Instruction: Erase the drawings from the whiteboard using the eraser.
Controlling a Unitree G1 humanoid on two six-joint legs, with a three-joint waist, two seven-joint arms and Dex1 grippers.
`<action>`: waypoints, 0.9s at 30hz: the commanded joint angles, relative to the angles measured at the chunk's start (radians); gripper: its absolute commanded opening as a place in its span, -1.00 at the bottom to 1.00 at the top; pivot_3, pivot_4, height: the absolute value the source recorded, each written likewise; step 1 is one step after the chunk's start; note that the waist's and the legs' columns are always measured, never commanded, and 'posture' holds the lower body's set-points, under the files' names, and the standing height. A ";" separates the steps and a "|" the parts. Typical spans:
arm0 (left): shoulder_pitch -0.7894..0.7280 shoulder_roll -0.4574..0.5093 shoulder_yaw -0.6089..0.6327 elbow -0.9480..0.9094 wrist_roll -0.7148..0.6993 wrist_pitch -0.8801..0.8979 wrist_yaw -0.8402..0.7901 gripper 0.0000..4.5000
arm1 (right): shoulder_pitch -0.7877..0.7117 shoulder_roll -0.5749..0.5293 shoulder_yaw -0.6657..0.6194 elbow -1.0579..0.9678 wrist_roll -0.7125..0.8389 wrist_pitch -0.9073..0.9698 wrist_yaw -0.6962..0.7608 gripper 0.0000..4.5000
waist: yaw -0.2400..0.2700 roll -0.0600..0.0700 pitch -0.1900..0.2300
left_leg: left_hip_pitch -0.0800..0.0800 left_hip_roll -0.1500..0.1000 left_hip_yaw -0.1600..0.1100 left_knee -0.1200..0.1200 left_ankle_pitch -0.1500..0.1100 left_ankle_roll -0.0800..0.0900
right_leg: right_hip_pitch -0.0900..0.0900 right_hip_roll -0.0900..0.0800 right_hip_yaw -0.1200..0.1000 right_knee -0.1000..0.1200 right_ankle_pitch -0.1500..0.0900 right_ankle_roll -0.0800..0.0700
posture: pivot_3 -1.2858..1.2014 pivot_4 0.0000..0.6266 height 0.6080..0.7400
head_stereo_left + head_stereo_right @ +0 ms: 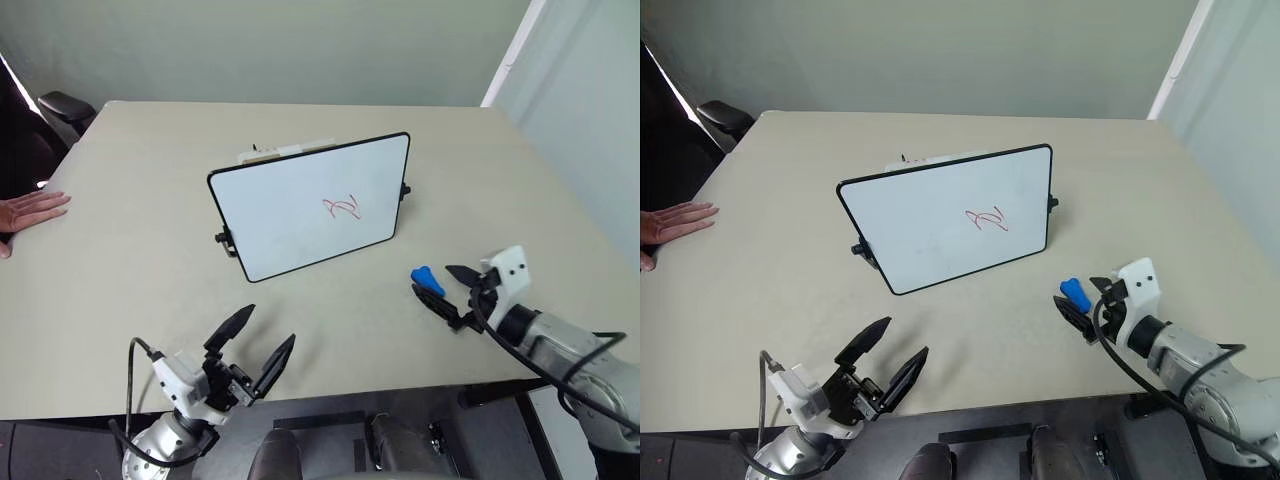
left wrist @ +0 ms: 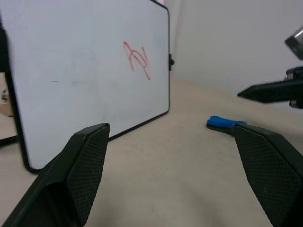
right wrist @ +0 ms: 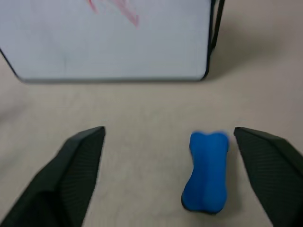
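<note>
Beige table — eraser below open right gripper fingers.

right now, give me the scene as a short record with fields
whiteboard: propped upright mid-table
drawings: red scribble, unerased, on the board's right part
eraser: blue, lying on the table right of the board, not held
right tool: open, empty, near the eraser
left tool: open, empty, near table edge
person's hand: flat on the table's left edge

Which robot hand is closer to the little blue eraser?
Right. The right gripper is open above the small blue eraser; the left gripper is far off, near the table's front edge.
</note>
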 commanded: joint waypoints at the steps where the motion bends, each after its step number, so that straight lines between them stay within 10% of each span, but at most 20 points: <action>1: -0.006 0.005 0.029 -0.003 -0.026 -0.001 -0.009 1.00 | -0.064 -0.034 0.013 0.065 -0.030 0.019 0.040 0.99 | 0.001 0.000 0.000 | 0.000 0.000 0.000 0.000 0.000 0.000 | 0.000 0.000 0.000 0.000 0.000 0.000 | 0.03 -0.52 1.00; 27: -0.035 0.004 0.078 0.037 -0.044 0.012 -0.028 1.00 | -0.366 -0.087 0.199 0.337 -0.217 0.193 0.166 0.82 | 0.005 0.000 0.000 | 0.001 0.000 0.000 0.001 -0.001 0.002 | 0.001 0.000 0.000 0.000 0.002 0.008 | 0.03 -0.52 1.00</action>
